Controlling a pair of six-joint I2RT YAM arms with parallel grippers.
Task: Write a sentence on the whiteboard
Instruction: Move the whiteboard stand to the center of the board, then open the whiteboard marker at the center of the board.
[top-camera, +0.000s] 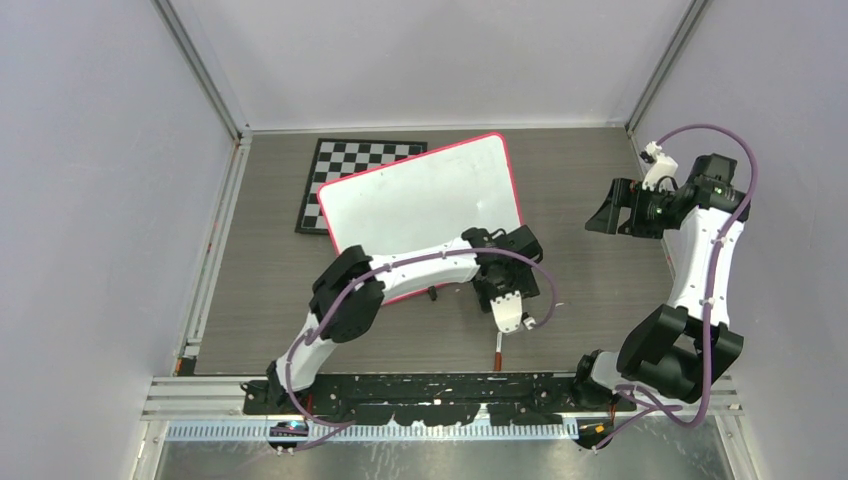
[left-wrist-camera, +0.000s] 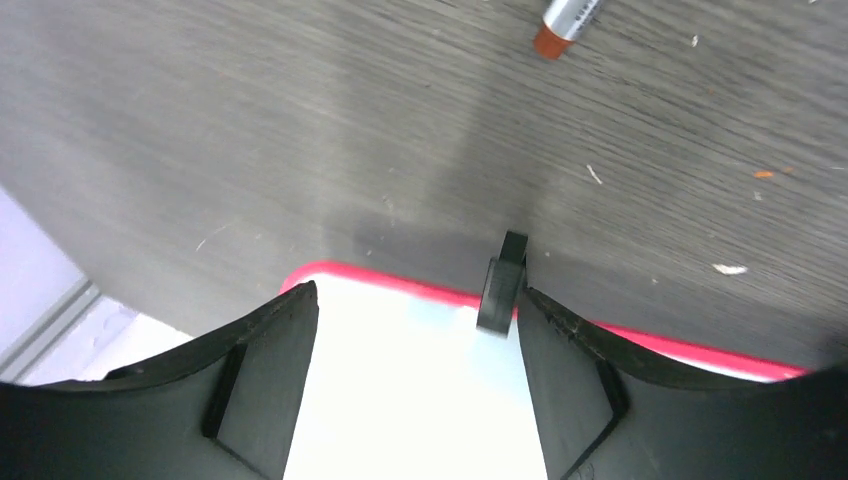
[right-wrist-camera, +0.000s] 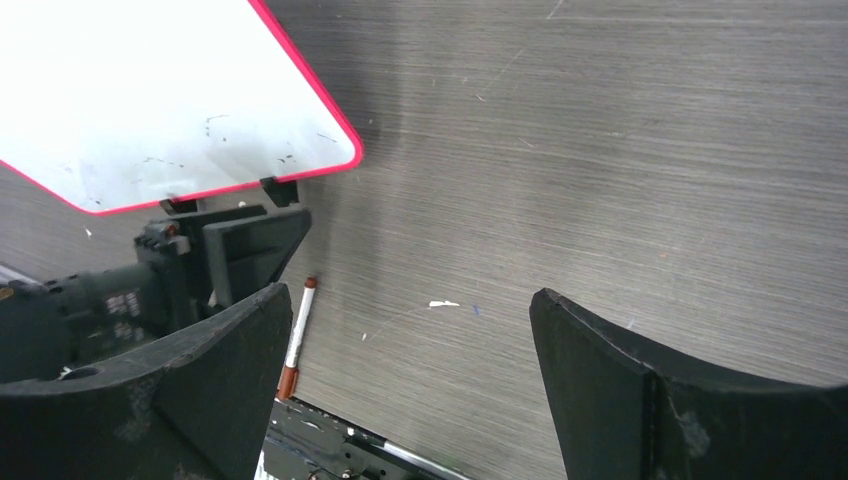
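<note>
The whiteboard (top-camera: 420, 200), white with a red-pink rim, lies tilted on the grey table. No legible sentence shows on it; only faint specks near its edge in the right wrist view (right-wrist-camera: 150, 90). My left gripper (top-camera: 492, 288) is open and empty over the board's near edge; in the left wrist view (left-wrist-camera: 415, 300) its jaws straddle the rim (left-wrist-camera: 400, 285) beside a black clip (left-wrist-camera: 500, 290). A marker (top-camera: 498, 355) with a reddish-brown cap lies on the table near the front edge, also seen in both wrist views (left-wrist-camera: 565, 25) (right-wrist-camera: 297, 335). My right gripper (top-camera: 610, 215) (right-wrist-camera: 410, 340) is open and empty, raised at the right.
A black-and-white checkerboard (top-camera: 345, 165) lies partly under the whiteboard's far left corner. A second black clip (top-camera: 432, 293) sits on the board's near edge. Grey walls enclose the table on three sides. The black arm rail (top-camera: 440, 395) runs along the front.
</note>
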